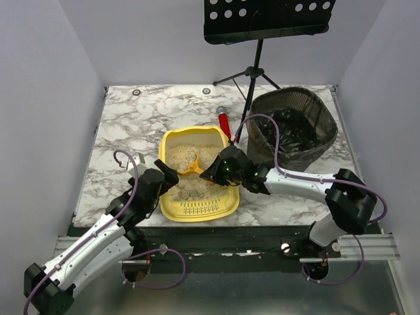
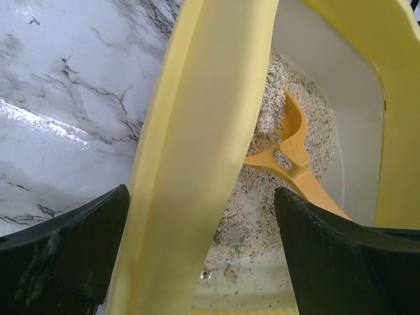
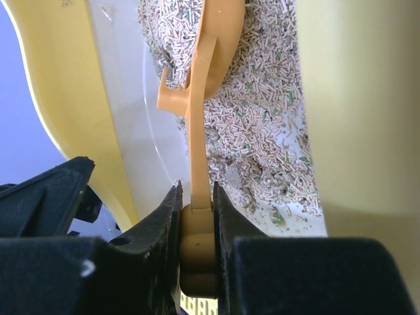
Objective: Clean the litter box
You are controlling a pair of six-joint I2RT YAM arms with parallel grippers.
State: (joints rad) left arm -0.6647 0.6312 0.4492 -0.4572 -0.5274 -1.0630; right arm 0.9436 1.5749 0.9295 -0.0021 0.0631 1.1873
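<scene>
Litter box between both arms, scoop in the litter

The litter box [image 1: 197, 209] stands near the front of the marble table [image 1: 125, 131], with its long axis pointing away from the arms. The right end effector [image 1: 207, 174], at its right wall, grips the handle of the orange scoop [image 1: 191, 167], whose head lies leftward in the litter. The left end effector [image 1: 169, 172] is wide open astride the left wall. A mesh bin [image 1: 308, 98] stands at the far right.

The black two-finger left gripper [image 2: 202, 193] stands spread wide, its arm reaching forward. The black right gripper [image 3: 197, 197] pinches a thin orange plastic scoop handle [image 3: 197, 141], wrist apparently bent leftward.
</scene>
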